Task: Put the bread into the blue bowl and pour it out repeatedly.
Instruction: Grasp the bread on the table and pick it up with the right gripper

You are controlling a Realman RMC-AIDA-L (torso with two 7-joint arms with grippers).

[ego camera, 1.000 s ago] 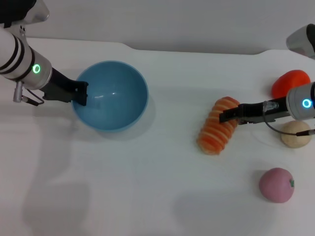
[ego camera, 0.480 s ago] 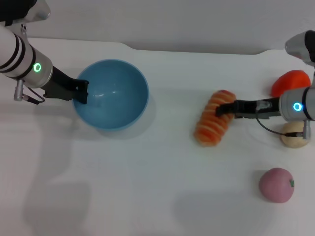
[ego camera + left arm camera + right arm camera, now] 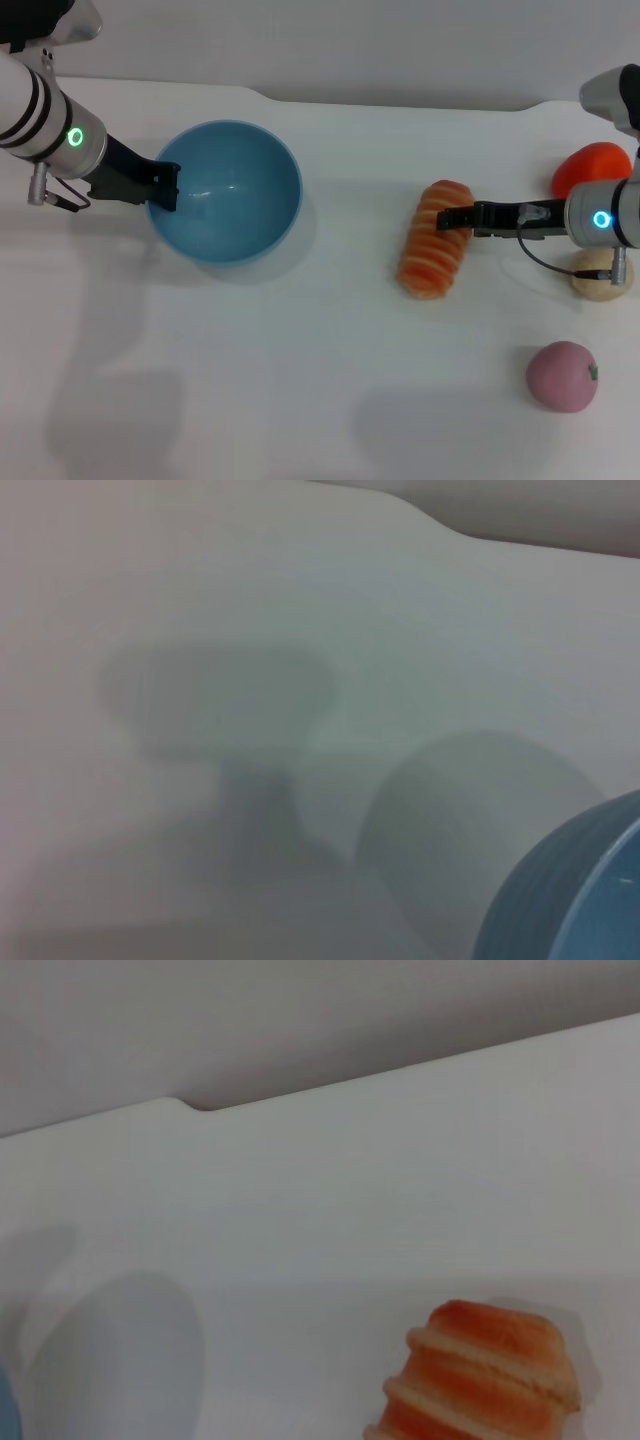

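Note:
The blue bowl (image 3: 235, 190) stands upright and empty on the white table at the left. My left gripper (image 3: 165, 188) is shut on its left rim; part of the bowl's outside shows in the left wrist view (image 3: 570, 900). The bread (image 3: 432, 255), striped orange and cream, lies on the table right of centre, ridged side up. My right gripper (image 3: 455, 216) reaches in from the right and is part open at the bread's far half. One end of the bread shows in the right wrist view (image 3: 480, 1380).
A red-orange toy (image 3: 593, 168), a small tan ball (image 3: 600, 275) and a pink ball (image 3: 562, 376) lie at the right, close to my right arm. The table's back edge (image 3: 300, 100) runs behind the bowl.
My right gripper swung level and moved a little left on the bread. The bread turned more upright in the view and shifted slightly left. The left gripper and bowl stayed still.

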